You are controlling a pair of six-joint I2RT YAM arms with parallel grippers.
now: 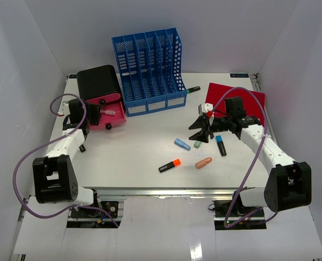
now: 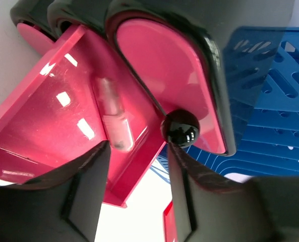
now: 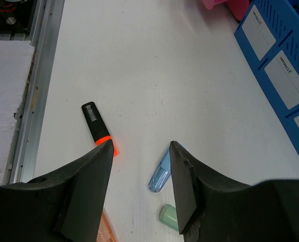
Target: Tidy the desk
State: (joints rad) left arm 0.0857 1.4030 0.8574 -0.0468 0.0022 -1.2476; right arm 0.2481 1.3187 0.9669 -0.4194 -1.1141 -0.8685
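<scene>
Plain white walls close in the desk (image 1: 144, 149) on three sides: a back wall (image 1: 215, 22), a left wall (image 1: 17, 70) and a right wall (image 1: 304, 60), all matte. The light is bright and even, leaving only soft shadows. In front, below the near edge, lies a white sheet (image 1: 166, 231) with a faint glossy glare.

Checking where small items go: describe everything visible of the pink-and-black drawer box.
The drawer box stands far left on the desk, beside the blue file rack. Glossy plastic: black shell, pink drawer pulled open, a round black knob on it. A pale capsule-shaped piece lies inside. The left gripper is open at the drawer's front.
</scene>
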